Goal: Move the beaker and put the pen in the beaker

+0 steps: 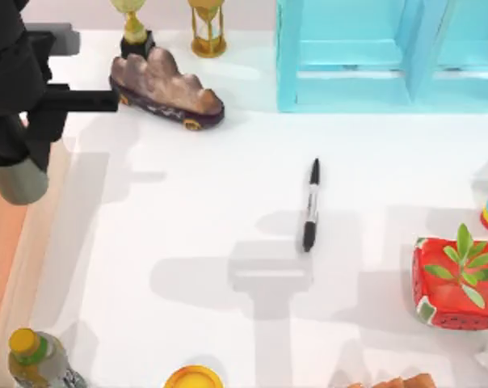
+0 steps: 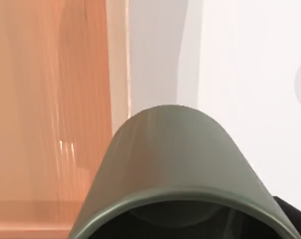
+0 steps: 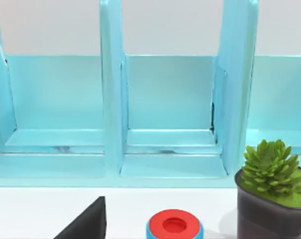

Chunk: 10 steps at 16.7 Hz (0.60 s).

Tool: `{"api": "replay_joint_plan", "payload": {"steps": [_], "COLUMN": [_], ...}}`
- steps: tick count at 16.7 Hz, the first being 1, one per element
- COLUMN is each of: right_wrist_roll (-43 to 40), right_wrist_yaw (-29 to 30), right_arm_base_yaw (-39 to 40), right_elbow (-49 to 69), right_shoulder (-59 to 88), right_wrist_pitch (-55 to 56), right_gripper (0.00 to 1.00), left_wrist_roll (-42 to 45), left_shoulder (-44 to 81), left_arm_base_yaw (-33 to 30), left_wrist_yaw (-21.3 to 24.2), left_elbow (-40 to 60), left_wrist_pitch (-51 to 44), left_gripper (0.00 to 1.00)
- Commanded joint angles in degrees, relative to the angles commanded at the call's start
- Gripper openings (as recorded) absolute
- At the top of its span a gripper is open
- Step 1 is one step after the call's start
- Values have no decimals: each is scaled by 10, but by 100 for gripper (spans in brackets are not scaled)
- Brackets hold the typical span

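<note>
My left gripper (image 1: 18, 153) carries the beaker (image 1: 16, 179) aloft at the table's (image 1: 187, 210) left edge — fingers clamped on it; the pen (image 1: 310, 204) lies flat mid-table, well apart; right gripper's state — cannot tell.

i count one beaker (image 1: 16, 179), one pen (image 1: 310, 205), one yellow-capped bottle (image 1: 35, 358), one trophy (image 1: 134, 29), one hourglass (image 1: 207, 27), one rock-topped toy car (image 1: 165, 90), one blue shelf rack (image 1: 373, 56), one watermelon planter (image 1: 456, 281) and one dark potted succulent (image 3: 272, 191).

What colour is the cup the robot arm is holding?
Grey-olive green, with a dark inside. The beaker shows best in the left wrist view.
</note>
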Motion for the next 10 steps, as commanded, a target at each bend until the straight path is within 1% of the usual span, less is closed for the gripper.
{"api": "replay_joint_plan", "payload": {"steps": [3,5,7,10], "right_wrist_roll": [0,0,0,0], "right_wrist_yaw": [0,0,0,0], "right_arm_base_yaw": [0,0,0,0], "right_elbow": [0,0,0,0], "right_shoulder": [0,0,0,0], "right_wrist_pitch": [0,0,0,0], "right_gripper": [100,100,100,100], "left_wrist_roll": [1,-9,-35,-75], "left_shoulder": [3,12,37,70], "left_arm_base_yaw": [2,-7,-34,-75], "left_wrist_yaw": [1,0,-2,-4], "left_elbow": [-2,-7,-17,-32], "left_wrist_pitch": [1,11,42,121], "left_gripper": [0,0,0,0]}}
